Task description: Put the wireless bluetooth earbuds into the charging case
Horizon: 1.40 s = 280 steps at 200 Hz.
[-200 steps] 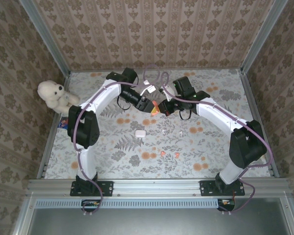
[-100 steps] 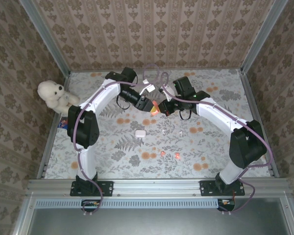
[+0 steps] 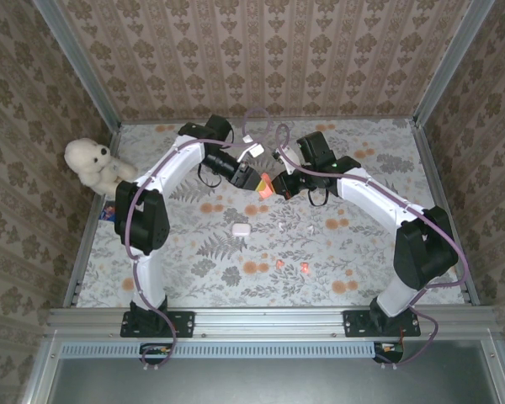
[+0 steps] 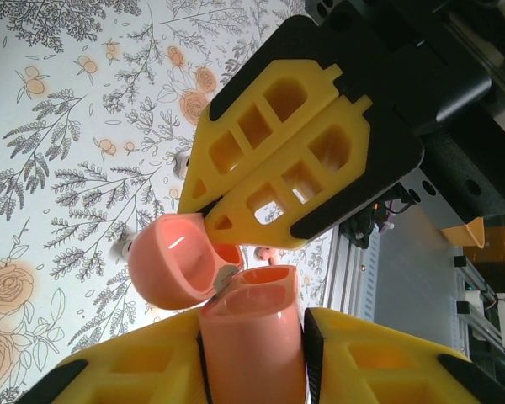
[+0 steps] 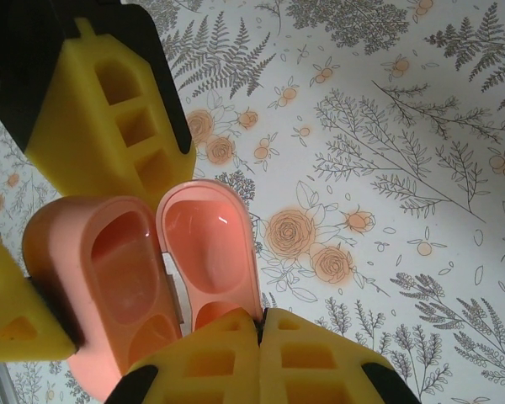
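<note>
The orange-pink charging case [image 4: 252, 353] is held off the table, and my left gripper [image 4: 252, 321] is shut on its body. Its lid [image 4: 172, 263] is swung open, showing empty wells [image 5: 122, 261]. My right gripper [image 5: 261, 326] is shut, its closed tips touching the lid's [image 5: 204, 244] rim. In the top view both grippers meet at the case [image 3: 265, 184] mid-table at the back. The orange-red earbuds [image 3: 279, 263] [image 3: 304, 268] and the white earbuds [image 3: 284, 225] [image 3: 310, 227] lie loose on the floral mat. The white case [image 3: 240, 227] sits shut on the mat.
A white plush bear [image 3: 93, 164] sits at the left edge with a small dark item [image 3: 109, 210] beside it. Metal frame posts [image 3: 442, 63] and patterned walls enclose the table. The near rail [image 3: 269, 318] carries both arm bases.
The held case and both grippers have barely moved. The earbuds and the white case have not moved.
</note>
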Available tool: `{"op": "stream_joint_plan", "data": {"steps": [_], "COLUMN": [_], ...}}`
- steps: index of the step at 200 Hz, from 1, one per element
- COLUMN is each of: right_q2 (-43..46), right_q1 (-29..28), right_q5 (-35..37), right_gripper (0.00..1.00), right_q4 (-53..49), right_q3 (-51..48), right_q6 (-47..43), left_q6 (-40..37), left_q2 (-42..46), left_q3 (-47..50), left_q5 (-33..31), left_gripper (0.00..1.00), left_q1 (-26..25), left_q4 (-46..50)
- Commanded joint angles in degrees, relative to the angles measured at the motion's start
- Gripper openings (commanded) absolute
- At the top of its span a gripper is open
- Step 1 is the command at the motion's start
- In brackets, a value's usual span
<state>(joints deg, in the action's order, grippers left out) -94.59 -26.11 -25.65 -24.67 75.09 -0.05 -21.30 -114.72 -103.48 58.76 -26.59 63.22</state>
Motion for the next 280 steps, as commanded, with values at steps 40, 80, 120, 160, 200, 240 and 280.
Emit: {"op": "stream_joint_plan", "data": {"steps": [40, 80, 120, 160, 200, 240, 280], "right_q2": [-0.12, 6.00, 14.42, 19.16, 18.50, 15.31, 15.31], "right_q1": [-0.13, 1.61, 2.22, -0.59, -10.47, -19.49, -23.07], "right_q5": [1.11, -0.31, 5.52, 13.71, 22.03, 29.43, 33.37], "right_gripper": [0.00, 0.42, 0.59, 0.62, 0.63, 0.63, 0.63], "right_q4": [-1.05, -0.15, -0.93, -1.75, -3.43, -5.46, -5.81], "right_q3": [1.76, -0.58, -8.11, -18.65, -23.14, -23.00, -23.01], "right_q6": [-0.11, 4.55, 15.98, 32.38, 45.33, 55.59, 61.82], "left_q6": [-1.87, 3.19, 15.17, 21.16, 18.91, 17.20, 19.79], "left_q2": [0.54, 4.41, 15.78, 27.43, 36.24, 39.22, 36.46], "left_q3": [1.01, 6.32, 19.90, 34.69, 49.79, 62.97, 72.95], "left_q5": [2.92, 2.96, -3.57, -14.70, -30.83, -37.63, -43.12], "left_gripper": [0.15, 0.00, 0.00, 0.00, 0.00, 0.00, 0.00], "left_q1": [0.05, 3.22, 5.66, 3.77, -1.72, -3.80, -4.22], "left_q4": [0.02, -8.20, -31.24, -53.60, -74.49, -98.32, -122.15]}}
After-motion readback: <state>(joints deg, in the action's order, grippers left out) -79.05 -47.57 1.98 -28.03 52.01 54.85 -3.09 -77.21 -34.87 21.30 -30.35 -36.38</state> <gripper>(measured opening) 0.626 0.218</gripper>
